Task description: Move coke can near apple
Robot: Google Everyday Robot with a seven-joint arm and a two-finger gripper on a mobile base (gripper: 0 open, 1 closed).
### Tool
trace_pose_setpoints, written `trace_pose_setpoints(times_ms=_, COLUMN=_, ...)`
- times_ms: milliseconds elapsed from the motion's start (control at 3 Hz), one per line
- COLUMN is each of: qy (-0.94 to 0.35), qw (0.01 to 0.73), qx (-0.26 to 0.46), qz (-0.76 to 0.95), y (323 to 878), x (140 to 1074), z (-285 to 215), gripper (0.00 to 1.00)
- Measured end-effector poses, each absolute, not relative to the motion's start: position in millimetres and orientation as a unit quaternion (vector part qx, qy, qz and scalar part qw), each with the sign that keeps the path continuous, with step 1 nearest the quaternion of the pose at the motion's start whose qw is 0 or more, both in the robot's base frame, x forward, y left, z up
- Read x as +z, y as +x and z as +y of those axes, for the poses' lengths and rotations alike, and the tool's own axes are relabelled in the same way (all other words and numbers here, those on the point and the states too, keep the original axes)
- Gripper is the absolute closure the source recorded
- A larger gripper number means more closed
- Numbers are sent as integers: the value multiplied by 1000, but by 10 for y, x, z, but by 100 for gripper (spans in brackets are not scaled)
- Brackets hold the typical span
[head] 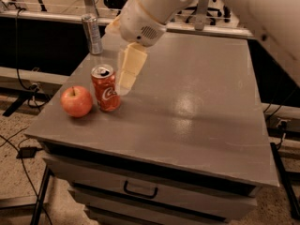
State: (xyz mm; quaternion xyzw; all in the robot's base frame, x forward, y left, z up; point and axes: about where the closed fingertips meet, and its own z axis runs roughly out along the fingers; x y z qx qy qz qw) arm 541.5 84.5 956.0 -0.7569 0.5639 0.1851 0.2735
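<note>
The coke can [105, 88], red with white script and a silver top, stands upright on the grey table [197, 125] near its left front corner. The apple [76, 101], red-orange with a short stem, sits just left of the can, nearly touching it. My gripper [123, 85] hangs tilted just right of and above the can, free of it. Its cream fingers [132, 65] are open and hold nothing. The white arm reaches in from the upper right.
A taller slim silver-grey can [92, 33] stands at the table's back left corner. The table's left edge runs close behind the apple. A drawer handle [140, 190] shows below the front edge. Cables and a rail lie at the left.
</note>
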Motion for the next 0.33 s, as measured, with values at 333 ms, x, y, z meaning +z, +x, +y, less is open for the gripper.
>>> trace_pose_setpoints(times_ms=333, qy=-753, qw=293, qx=176, qz=562, y=5414, x=9644, z=652, gripper=0)
